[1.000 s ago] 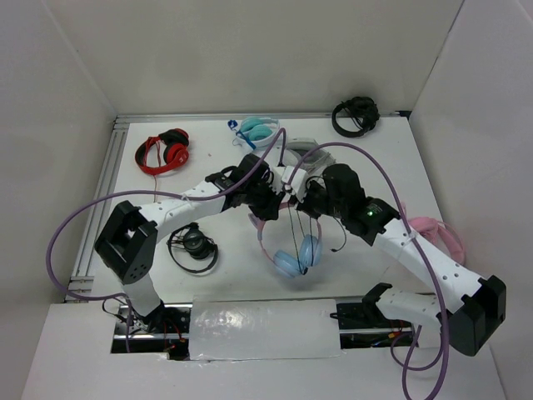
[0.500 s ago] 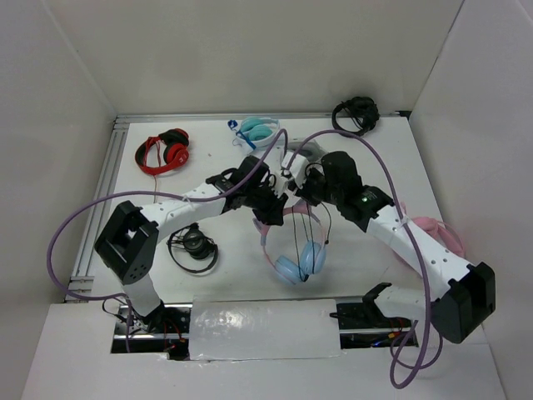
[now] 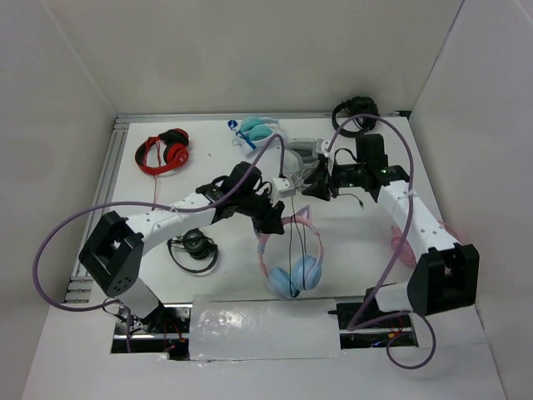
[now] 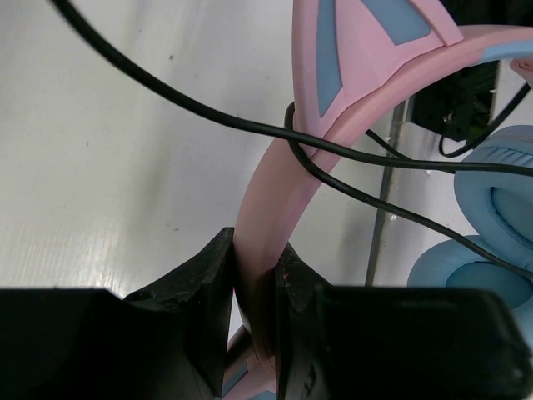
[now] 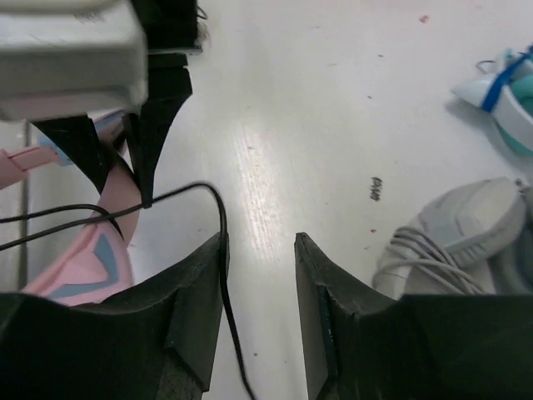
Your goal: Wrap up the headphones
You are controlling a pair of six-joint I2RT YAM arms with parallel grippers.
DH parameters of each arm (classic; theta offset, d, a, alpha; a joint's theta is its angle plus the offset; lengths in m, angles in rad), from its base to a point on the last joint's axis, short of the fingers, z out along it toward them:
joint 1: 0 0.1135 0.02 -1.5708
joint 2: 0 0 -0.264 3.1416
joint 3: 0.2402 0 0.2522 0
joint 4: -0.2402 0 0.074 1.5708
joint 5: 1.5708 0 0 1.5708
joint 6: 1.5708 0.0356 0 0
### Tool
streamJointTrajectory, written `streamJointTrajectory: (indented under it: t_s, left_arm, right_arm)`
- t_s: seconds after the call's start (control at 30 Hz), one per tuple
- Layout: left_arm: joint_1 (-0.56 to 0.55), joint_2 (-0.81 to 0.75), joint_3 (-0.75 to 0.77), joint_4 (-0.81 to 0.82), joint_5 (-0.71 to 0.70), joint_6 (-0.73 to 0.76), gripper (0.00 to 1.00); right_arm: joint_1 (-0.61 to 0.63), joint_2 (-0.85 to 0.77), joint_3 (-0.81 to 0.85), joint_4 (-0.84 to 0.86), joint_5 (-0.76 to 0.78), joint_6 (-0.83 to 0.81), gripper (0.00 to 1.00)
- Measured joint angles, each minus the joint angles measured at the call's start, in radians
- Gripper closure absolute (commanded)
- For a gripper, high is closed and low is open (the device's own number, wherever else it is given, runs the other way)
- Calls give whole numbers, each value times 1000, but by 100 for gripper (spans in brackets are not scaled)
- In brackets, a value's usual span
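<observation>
The headphones (image 3: 301, 272) hang with light blue ear cups low and the pink cat-eared headband up. My left gripper (image 3: 272, 222) is shut on the headband (image 4: 265, 225), holding it above the table. The thin black cable (image 4: 358, 155) loops around the headband just below a cat ear (image 4: 366, 50). My right gripper (image 3: 314, 186) is open, up and to the right of the headband. In the right wrist view the cable (image 5: 223, 275) runs along the inner face of the right gripper's (image 5: 260, 250) left finger, and the jaws are not closed on it.
Red headphones (image 3: 164, 152) at back left, teal-and-white ones (image 3: 256, 129) at back middle, black ones (image 3: 355, 114) at back right, grey ones (image 3: 301, 152) by my right gripper, a black pair (image 3: 193, 246) near my left arm, all-pink ones (image 3: 398, 243) behind my right arm.
My right arm has drawn back and to the right, away from the headband. The headphones, held by my left gripper, have shifted slightly toward the near edge.
</observation>
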Motion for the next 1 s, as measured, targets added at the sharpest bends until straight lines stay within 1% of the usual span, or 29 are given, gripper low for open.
streamJointTrajectory:
  t_s: [0.03, 0.13, 0.17, 0.2, 0.27, 0.33, 0.43, 0.5, 0.53, 0.57, 0.63, 0.73, 0.77, 0.8, 0.83, 0.9, 0.93, 0.97, 1.0]
  left_arm:
    - [-2, -7, 0, 8, 11, 0, 100]
    - [-9, -16, 0, 19, 25, 3, 100]
    - [-11, -16, 0, 19, 26, 3, 100]
    - [-13, -16, 0, 18, 25, 3, 100]
    - [-17, -16, 0, 17, 24, 3, 100]
    - [-22, -18, 0, 16, 20, 2, 100]
    - [-31, -40, 0, 12, -6, -1, 100]
    - [-34, -72, 0, 7, -23, -5, 100]
    - [-35, -96, 1, 3, -30, -9, 100]
    - [-35, -123, 5, -5, -40, -13, 100]
    - [-37, -162, 35, -30, -54, -25, 100]
    - [-40, -186, 125, -71, -80, -49, 100]
    - [-41, -187, 159, -95, -98, -65, 100]
    - [-42, -187, 199, -95, -100, -67, 100]
    - [-42, -187, 230, -108, -112, -80, 100]
    - [-42, -187, 282, -136, -132, -97, 100]
    - [-42, -187, 302, -151, -139, -109, 100]
    - [-42, -187, 319, -166, -147, -117, 100]
    - [-43, -187, 334, -182, -153, -127, 100]
  right_arm:
    - [-15, 29, 17, -28, -43, -22, 56]
    - [-26, 101, 48, -85, -137, -75, 64]
    - [-26, 117, 53, -102, -161, -88, 68]
    - [-26, 132, 56, -113, -181, -96, 77]
    - [-26, 156, 56, -125, -209, -100, 84]
    - [-29, 172, 55, -117, -217, -78, 86]
    - [-32, 171, 24, -51, -189, 18, 86]
    - [-28, 170, -13, 24, -140, 105, 82]
    - [-22, 169, -35, 68, -101, 156, 78]
    - [-15, 166, -63, 115, -48, 214, 69]
    - [6, 157, -108, 185, 34, 310, 68]
    - [44, 119, -195, 327, 149, 455, 61]
    - [53, 100, -226, 373, 179, 500, 56]
    - [60, 74, -270, 437, 212, 546, 55]
    - [64, 42, -323, 519, 257, 617, 48]
    - [64, -14, -406, 645, 336, 735, 42]
    - [64, -45, -455, 734, 381, 797, 30]
    - [64, -75, -500, 803, 419, 859, 24]
    - [63, -104, -547, 876, 459, 909, 24]
